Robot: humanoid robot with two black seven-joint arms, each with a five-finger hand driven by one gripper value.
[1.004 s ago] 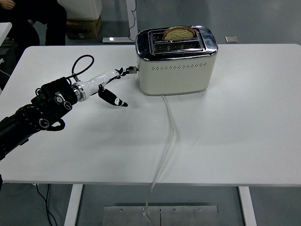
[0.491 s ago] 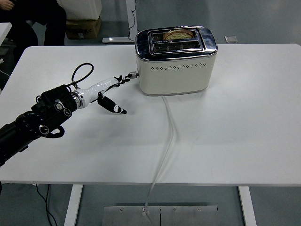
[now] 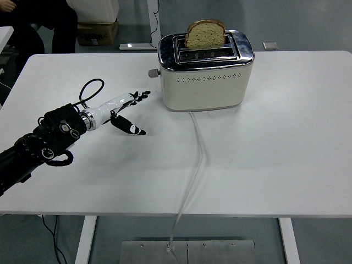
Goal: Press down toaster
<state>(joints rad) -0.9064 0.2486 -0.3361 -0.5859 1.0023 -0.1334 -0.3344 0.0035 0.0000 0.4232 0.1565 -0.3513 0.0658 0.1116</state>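
A cream toaster with a chrome top stands at the back middle of the white table. A slice of bread sticks well up out of its rear slot. The lever knob on the toaster's left end sits high. My left hand hovers over the table left of the toaster, a short gap below and left of the knob, touching nothing. Its fingers are stretched out and the thumb points down to the right. It holds nothing.
The toaster's pale cord runs from its front across the table and over the near edge. A cardboard box and a seated person's dark legs are on the floor beyond the far left corner.
The lever knob has sprung from low to high and the bread has popped up out of the slot. My left hand has moved only slightly, down and left.
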